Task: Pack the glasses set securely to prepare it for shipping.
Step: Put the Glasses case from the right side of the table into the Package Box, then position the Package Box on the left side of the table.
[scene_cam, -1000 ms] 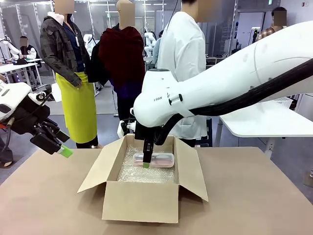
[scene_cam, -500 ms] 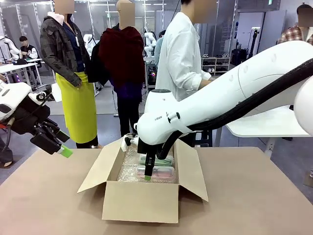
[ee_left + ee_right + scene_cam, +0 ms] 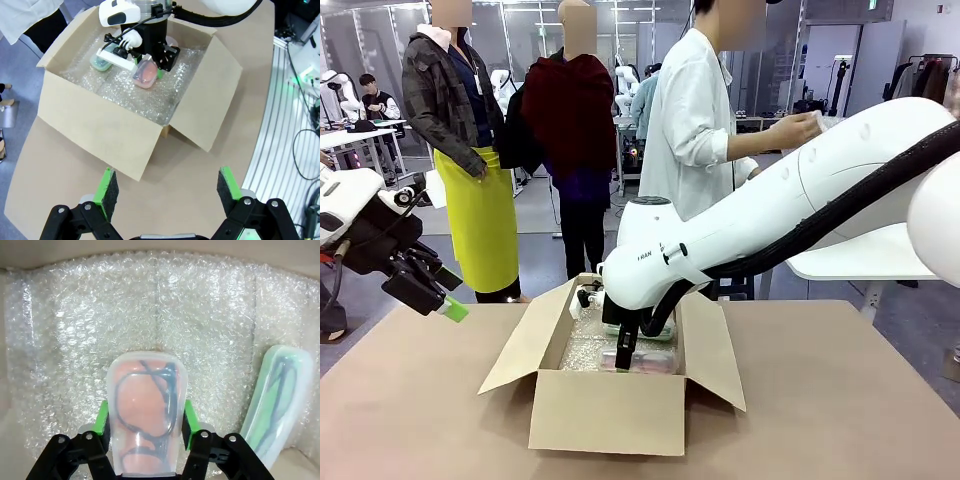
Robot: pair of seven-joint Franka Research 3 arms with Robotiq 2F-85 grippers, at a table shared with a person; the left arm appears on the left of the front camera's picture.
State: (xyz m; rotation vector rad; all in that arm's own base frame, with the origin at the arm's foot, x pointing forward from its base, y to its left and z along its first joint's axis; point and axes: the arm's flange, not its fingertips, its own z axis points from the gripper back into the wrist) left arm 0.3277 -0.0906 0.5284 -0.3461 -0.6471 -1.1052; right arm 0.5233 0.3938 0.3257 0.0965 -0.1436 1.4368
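The pink case (image 3: 144,400) is down inside the cardboard box (image 3: 610,410), at the bubble wrap (image 3: 160,305) that lines it. I cannot tell whether it rests on the wrap. Seen from the front, its long axis runs across the box from side to side, close behind the front wall. The green case (image 3: 276,400) lies beside it on the far side, roughly parallel and slightly canted, with a gap between the two. Dark frames show through both shells.

The right claw (image 3: 145,419) straddles the pink case across its short width. Its green pads (image 3: 102,416) sit at both sides, but it has let go of the case with the jaws spread wide. The right arm (image 3: 800,190) comes in from the right, crosses the middle and bends steeply down into the box.

The left claw (image 3: 167,192) hangs above the counter (image 3: 840,400) to the left of the box. It slants downward with its jaws spread wide and grips nothing.
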